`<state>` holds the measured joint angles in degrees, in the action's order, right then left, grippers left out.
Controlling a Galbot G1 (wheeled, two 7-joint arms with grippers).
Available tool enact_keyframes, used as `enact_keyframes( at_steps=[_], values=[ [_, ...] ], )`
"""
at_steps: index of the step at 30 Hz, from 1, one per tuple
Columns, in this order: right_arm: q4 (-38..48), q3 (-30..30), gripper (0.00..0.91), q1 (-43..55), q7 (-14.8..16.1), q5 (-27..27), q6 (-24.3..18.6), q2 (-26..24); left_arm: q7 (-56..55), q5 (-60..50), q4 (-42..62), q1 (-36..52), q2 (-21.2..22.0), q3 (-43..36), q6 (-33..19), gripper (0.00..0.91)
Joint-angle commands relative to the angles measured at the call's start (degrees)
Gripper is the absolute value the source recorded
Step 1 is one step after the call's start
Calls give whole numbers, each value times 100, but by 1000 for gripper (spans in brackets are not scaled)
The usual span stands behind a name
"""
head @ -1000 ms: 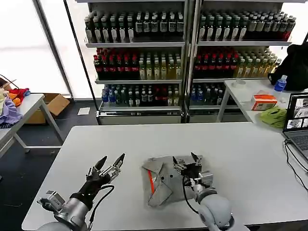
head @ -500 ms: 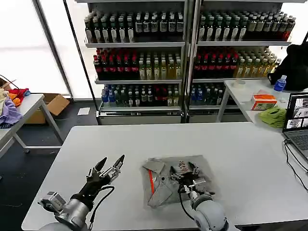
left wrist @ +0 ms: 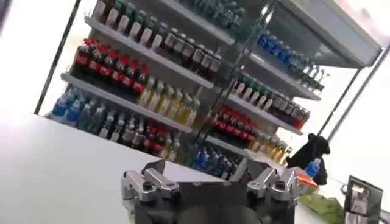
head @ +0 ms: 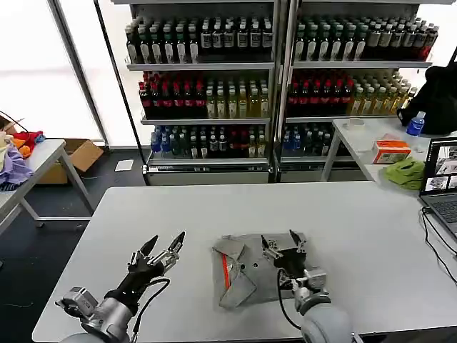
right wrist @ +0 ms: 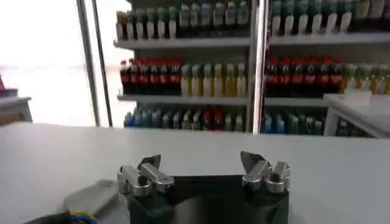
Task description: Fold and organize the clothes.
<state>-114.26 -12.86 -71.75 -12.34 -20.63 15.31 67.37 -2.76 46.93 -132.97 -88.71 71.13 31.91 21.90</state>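
Right pincer (head: 283,240) now farther over shirt (head: 246,268).

Light grey shirt (head: 246,271) with an orange-red stripe and small multicoloured print, on a white table (head: 357,221)

The right end effector (head: 283,244) hides part of the folded shirt (head: 246,271).

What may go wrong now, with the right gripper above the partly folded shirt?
1. The right gripper is open over the grey shirt; coming down, it might catch the cloth and undo the folds.
2. The shirt's collar flap lies loosely, so it may spring open when nothing presses it.
3. The left gripper waits open beside the shirt, apart from it, so nothing steadies that side.
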Motion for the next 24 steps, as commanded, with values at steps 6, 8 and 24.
enact_keyframes(
  at_steps=[6, 8, 24],
  values=[
    [-584, -3519, 907, -2225, 1477, -1560, -2146, -493, 93, -1200, 147, -217, 141, 3, -502, 907],
    [-337, -3849, 907, -2233, 1548, -1596, -2113, -416, 132, -1519, 203, -234, 177, 101, -509, 907],
    [321, -4036, 907, -1896, 1678, -1668, -1694, -188, 202, -1597, 93, -369, 322, 226, -572, 907]
  ],
)
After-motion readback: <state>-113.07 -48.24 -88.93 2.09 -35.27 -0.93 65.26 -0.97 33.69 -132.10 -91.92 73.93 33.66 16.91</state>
